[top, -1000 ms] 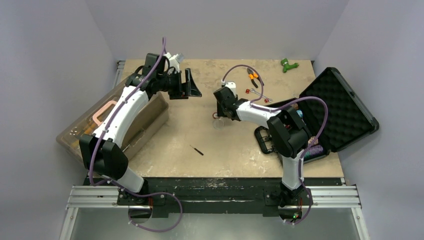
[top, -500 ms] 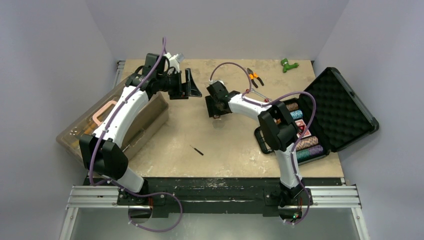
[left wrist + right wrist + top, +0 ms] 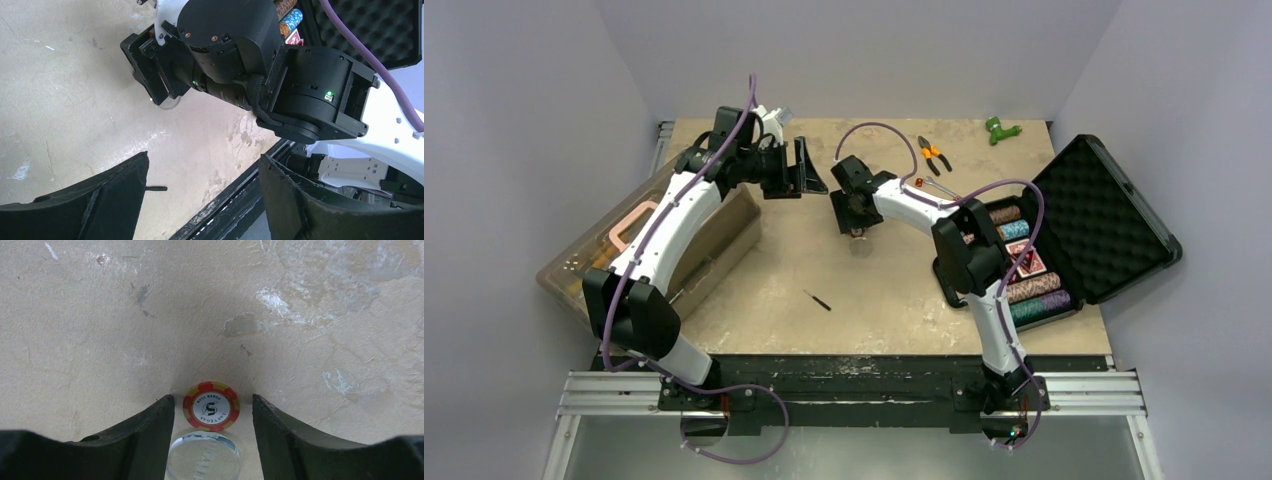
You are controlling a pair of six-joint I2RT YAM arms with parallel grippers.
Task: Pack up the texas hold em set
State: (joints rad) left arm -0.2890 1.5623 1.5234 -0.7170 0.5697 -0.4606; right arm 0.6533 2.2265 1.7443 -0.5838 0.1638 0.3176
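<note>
The black case (image 3: 1114,215) lies open at the right, foam lid tilted back, with rows of striped chips (image 3: 1027,272) in its tray. My right gripper (image 3: 855,222) hangs low over the middle of the table. In the right wrist view it (image 3: 213,402) is open, and a red-and-yellow poker chip (image 3: 211,406) lies flat on the table between its fingertips, touching neither. A clear round button (image 3: 203,456) lies just in front of the chip, also between the fingers. My left gripper (image 3: 810,172) is raised and open, empty in the left wrist view (image 3: 204,162), facing the right wrist (image 3: 225,50).
A translucent brown toolbox (image 3: 714,250) with a pink handle sits at the left edge. A small black screwdriver (image 3: 818,300) lies near the front. Orange-handled pliers (image 3: 932,152), small red pieces (image 3: 921,183) and a green object (image 3: 1001,128) lie at the back.
My right arm has swung left, away from the case, uncovering the chip rows, and its jaws have spread wider around the chip. The left arm has not moved.
</note>
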